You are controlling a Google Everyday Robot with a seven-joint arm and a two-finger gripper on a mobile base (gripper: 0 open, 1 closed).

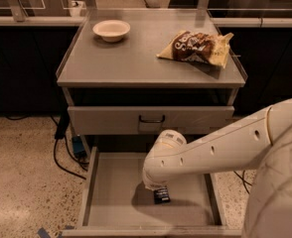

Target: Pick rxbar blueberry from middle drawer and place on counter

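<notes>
The middle drawer (pixel 111 202) is pulled open at the bottom of the view, with a bare grey floor and low side walls. The rxbar blueberry (pixel 161 196) is a small dark bar on the drawer floor near its middle. My white arm reaches in from the right. My gripper (pixel 157 188) points down right over the bar, mostly hidden under the rounded wrist (pixel 163 150). I cannot tell whether it is touching or holding the bar. The grey counter top (pixel 136 58) lies above the drawers.
A cream bowl (pixel 111 29) stands at the counter's back left. A brown-and-cream snack bag (pixel 198 47) lies at the back right. A closed drawer front with a black handle (pixel 151 119) sits above the open drawer. Cables (pixel 66 152) lie on the floor at left.
</notes>
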